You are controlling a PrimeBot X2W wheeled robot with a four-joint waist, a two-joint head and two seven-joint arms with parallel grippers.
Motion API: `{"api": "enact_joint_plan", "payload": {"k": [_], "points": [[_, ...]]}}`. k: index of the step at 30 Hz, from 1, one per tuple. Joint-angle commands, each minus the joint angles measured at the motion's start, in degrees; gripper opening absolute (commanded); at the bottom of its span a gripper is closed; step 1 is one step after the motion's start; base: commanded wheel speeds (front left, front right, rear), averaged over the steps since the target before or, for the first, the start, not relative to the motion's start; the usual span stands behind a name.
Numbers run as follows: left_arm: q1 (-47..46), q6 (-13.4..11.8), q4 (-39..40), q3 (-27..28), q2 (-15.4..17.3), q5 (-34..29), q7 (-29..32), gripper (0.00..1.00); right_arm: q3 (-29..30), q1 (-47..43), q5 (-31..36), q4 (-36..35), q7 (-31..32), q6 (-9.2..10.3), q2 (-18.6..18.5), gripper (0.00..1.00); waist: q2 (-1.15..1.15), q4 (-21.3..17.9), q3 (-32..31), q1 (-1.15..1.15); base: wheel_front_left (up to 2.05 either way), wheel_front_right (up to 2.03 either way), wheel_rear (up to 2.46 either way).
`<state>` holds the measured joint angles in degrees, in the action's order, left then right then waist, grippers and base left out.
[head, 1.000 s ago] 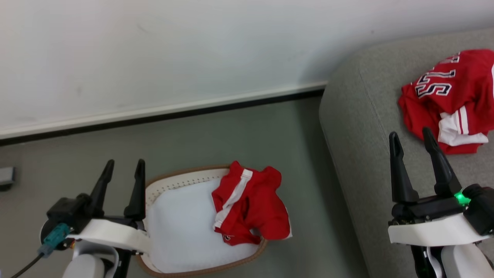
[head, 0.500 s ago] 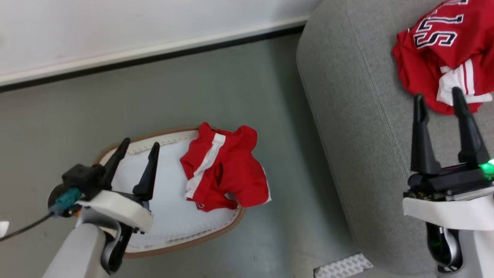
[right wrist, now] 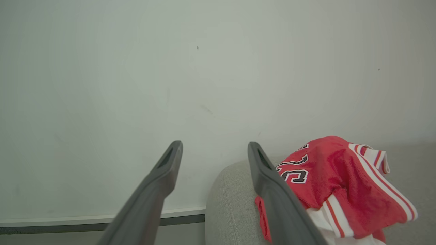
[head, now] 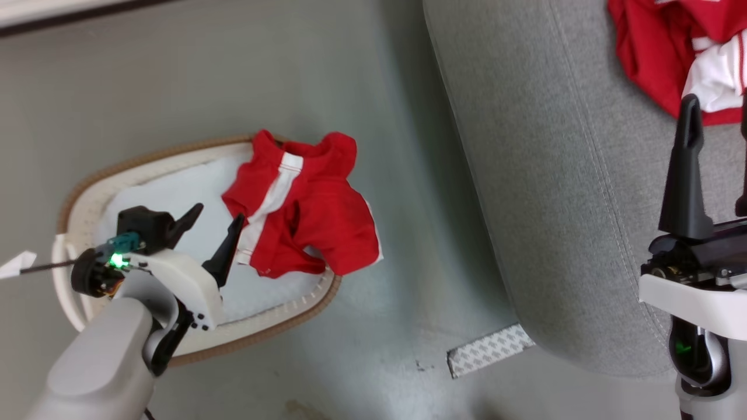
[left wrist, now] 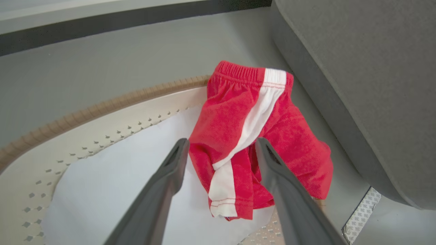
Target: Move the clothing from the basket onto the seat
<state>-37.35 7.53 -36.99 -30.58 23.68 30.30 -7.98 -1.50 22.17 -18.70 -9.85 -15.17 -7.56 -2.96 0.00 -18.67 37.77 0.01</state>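
Observation:
Red shorts with a white stripe [head: 303,216] lie half in the oval cream basket [head: 87,192], draped over its right rim. My left gripper [head: 220,211] hangs open over the white liner, its tips just left of the shorts. In the left wrist view the shorts [left wrist: 238,112] sit just beyond the open left gripper [left wrist: 221,141], apart from it. A red lettered jersey [head: 648,52] lies on the grey seat [head: 554,175]. Open and empty, my right gripper [head: 719,105] stands over the seat near that jersey. In the right wrist view the jersey [right wrist: 340,177] is right of the right gripper [right wrist: 214,143].
The basket stands on grey floor [head: 379,326] left of the seat's rounded end. A white patterned strip [head: 490,350] lies on the floor at the seat's corner. A cable with a white tag [head: 17,265] runs off my left wrist. A pale wall [right wrist: 204,68] rises behind.
The head camera has tilted down, shifting the whole picture. My left gripper has swung from the basket's left rim across the liner toward the shorts. Both grippers stay open.

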Motion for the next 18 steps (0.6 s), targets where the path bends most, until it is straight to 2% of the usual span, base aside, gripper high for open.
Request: {"api": "enact_joint_plan", "payload": {"k": [1, 13, 18], "points": [[-1.17, -0.09, -0.99, -1.44, 0.86, 1.74, 1.00, 1.00, 0.48, 0.11, -0.66, -0.68, 0.04, 0.15, 0.09, 1.00, 0.00, -1.40, 2.39, -0.01, 0.00, 0.00, 0.00], [-9.14, -0.10, -7.04, -14.01, 6.32, 8.38, 7.63, 1.00, -0.20, 1.07, -4.51, -3.44, 0.04, 0.15, 0.11, 1.00, 0.00, -5.16, 9.38, -0.01, 0.00, 0.00, 0.00], [-12.46, -0.10, -9.08, -17.32, 6.93, 10.22, 9.23, 1.00, -1.23, 1.42, -6.07, -3.32, 0.04, 0.15, 0.11, 1.00, 0.00, -6.44, 11.05, -0.01, 0.00, 0.00, 0.00]]}}
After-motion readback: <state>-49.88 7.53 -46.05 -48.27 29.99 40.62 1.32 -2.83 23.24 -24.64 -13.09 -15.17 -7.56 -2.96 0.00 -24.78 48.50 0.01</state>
